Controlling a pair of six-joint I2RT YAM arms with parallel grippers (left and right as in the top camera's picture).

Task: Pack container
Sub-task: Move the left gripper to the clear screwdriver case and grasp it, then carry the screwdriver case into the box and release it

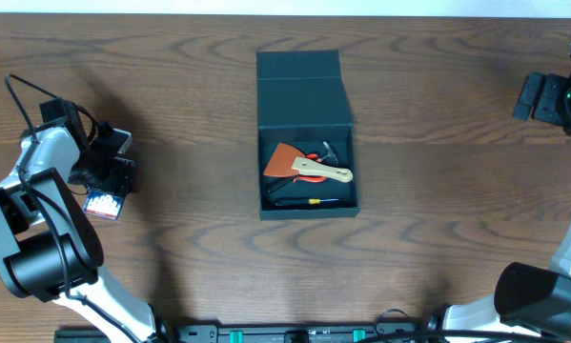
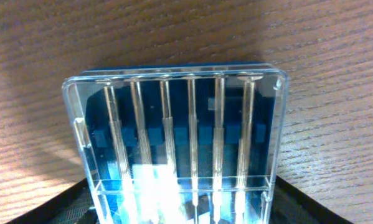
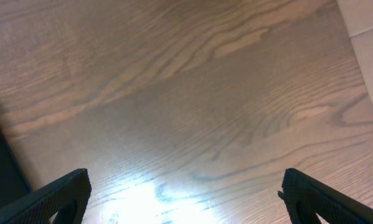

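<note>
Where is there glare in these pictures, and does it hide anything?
Left wrist: white glare on the clear lid of the blue case washes out the lower bit ends. Right wrist: a bright reflection on the table near the bottom edge. Overhead: even light, the container and its contents sharp.

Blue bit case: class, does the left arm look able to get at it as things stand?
Probably yes: the left tool sits over the blue bit case, a finger at either side and nothing between; whether it already grips is unclear.

Left arm (image 1: 47, 162) folded low at left side; left fingers (image 2: 61, 208) spread wide. Right arm (image 1: 552, 95) at far right; right fingers (image 3: 55, 199) spread wide, empty.
</note>
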